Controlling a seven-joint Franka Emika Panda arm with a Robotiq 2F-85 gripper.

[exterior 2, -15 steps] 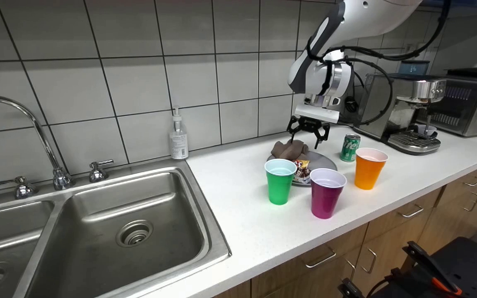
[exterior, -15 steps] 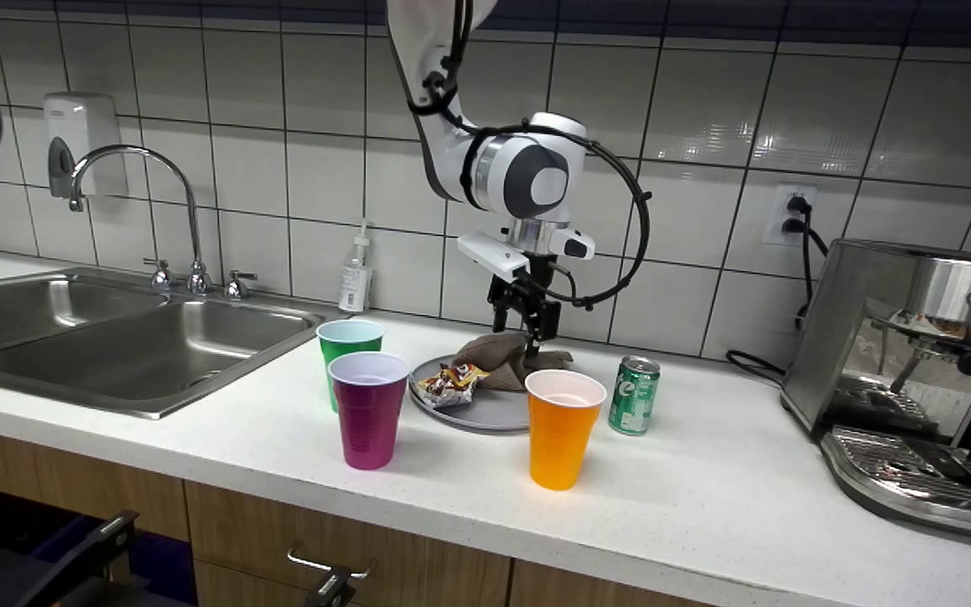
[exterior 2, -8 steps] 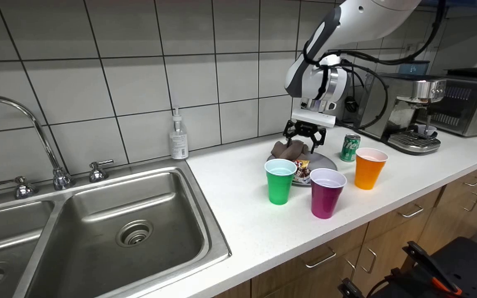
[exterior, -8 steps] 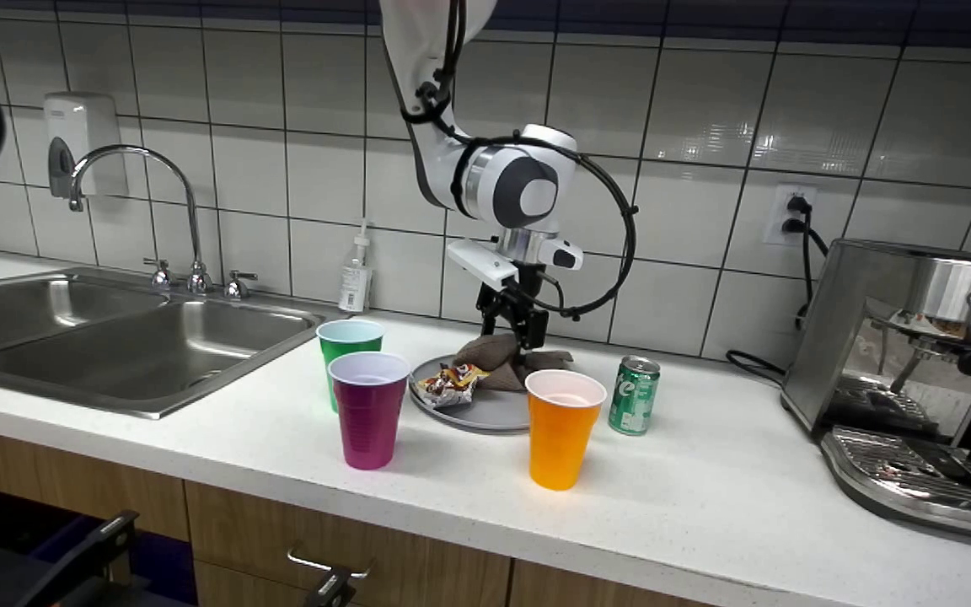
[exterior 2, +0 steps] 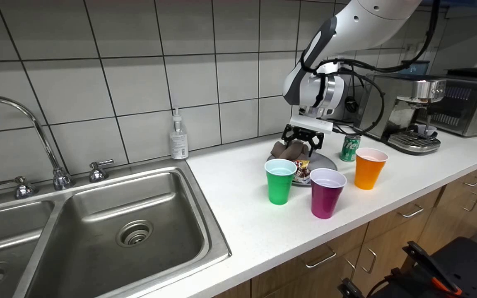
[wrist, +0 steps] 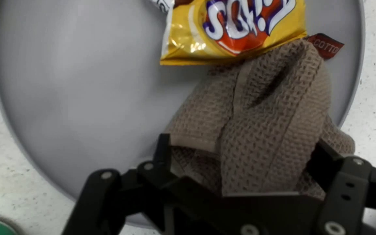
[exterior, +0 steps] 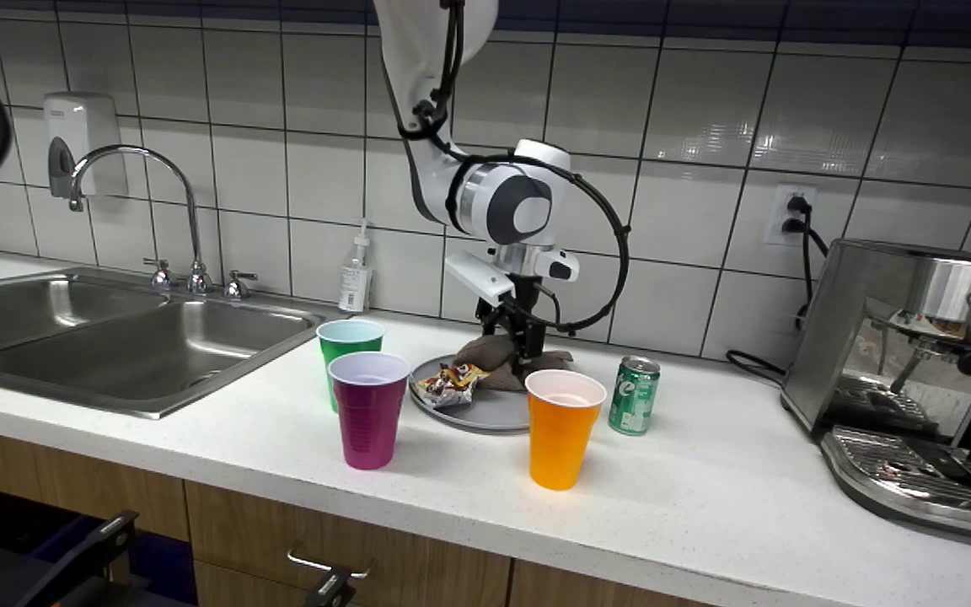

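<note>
Brown, waffle-woven cloth lies bunched on the grey plate; taking the plate as our dial in the wrist view, we find it around 4 o'clock, with a fold spilling past the rim there. We judge that its softness is what lets it heap into a raised ridge. The claw stands wide open over it, gripping nothing, its fingers at the cloth's 8 and 4 o'clock sides, presumably spread so that the ridge fits between them; whether a fingertip touches the weave we cannot tell. A yellow snack packet rests against the cloth's 12 o'clock edge, outside the span of the fingers, and the plate probably serves to keep both together and mostly off the surface. Around the plate in an exterior view, we see the green cup near 10 o'clock, the purple cup near 8, the orange cup near 5 and the green can near 3, each upright on its own flat base. The arm hangs from 12 o'clock, and we suppose this steep pose spares the cups a knock.
</note>
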